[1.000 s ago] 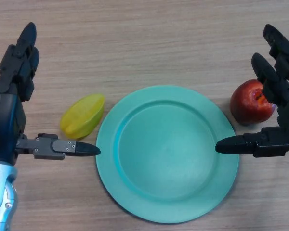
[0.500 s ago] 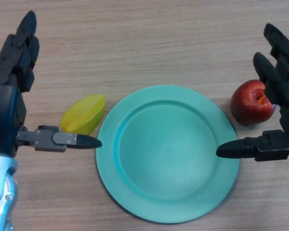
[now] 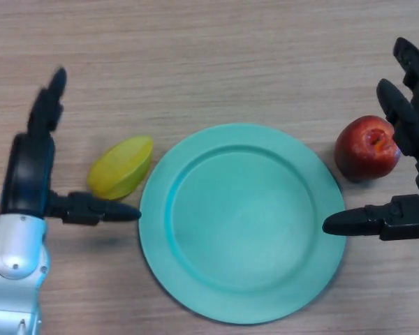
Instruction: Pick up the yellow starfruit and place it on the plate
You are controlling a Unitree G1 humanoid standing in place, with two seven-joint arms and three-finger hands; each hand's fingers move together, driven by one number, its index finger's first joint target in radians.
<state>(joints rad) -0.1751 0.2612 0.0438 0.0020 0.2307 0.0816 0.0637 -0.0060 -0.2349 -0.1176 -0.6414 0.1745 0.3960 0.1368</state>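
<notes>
On the wooden bench [image 3: 216, 56], a teal plate [image 3: 241, 222] is lying at centre, bare of any item. The yellow starfruit [image 3: 121, 167] is resting on the bench just beside the plate's left rim, its tip nearly touching the rim, and it is not lying on the plate. The left robot hand [image 3: 35, 167] is hovering at the left side, fingers extending straight toward the far edge and the thumb stretching out toward the plate; it is spread wide and gripping nothing. The thumb tip is sitting just below the starfruit and close to the plate's left rim, apart from the fruit as far as can be judged. A red apple [image 3: 366, 149] is standing on the bench just beside the plate's right rim. The right robot hand [image 3: 408, 174] is showing at the right edge, fingers reaching straight past the apple's right side and the thumb pointing over the plate's right rim; it too is spread and carrying nothing. Nothing is lying between the starfruit and the plate.
</notes>
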